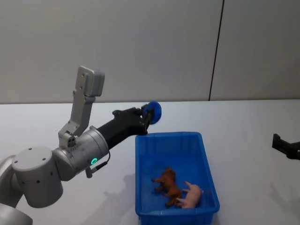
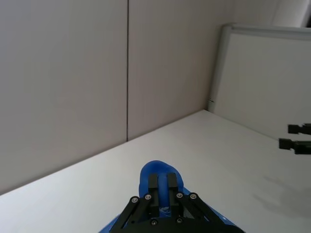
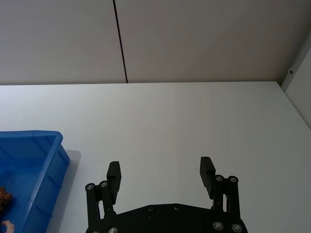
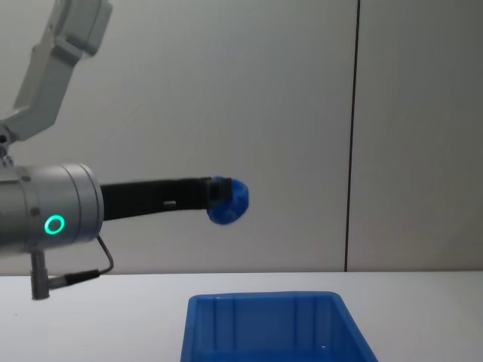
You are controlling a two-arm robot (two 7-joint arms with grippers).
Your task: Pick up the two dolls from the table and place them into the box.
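Observation:
Both dolls lie inside the blue box, toward its near end: a brown furry animal and, touching it, a pale pink one. The right wrist view catches the box's corner with a brown edge and a pink tip. My left gripper hangs in the air above the box's far rim, shut on a small rounded blue object. That object shows past the closed fingers. My right gripper hovers open and empty, right of the box.
The white table runs back to a grey panelled wall. My left arm's silver body fills the near left. In the chest view the box's rim sits low, with the left gripper above it.

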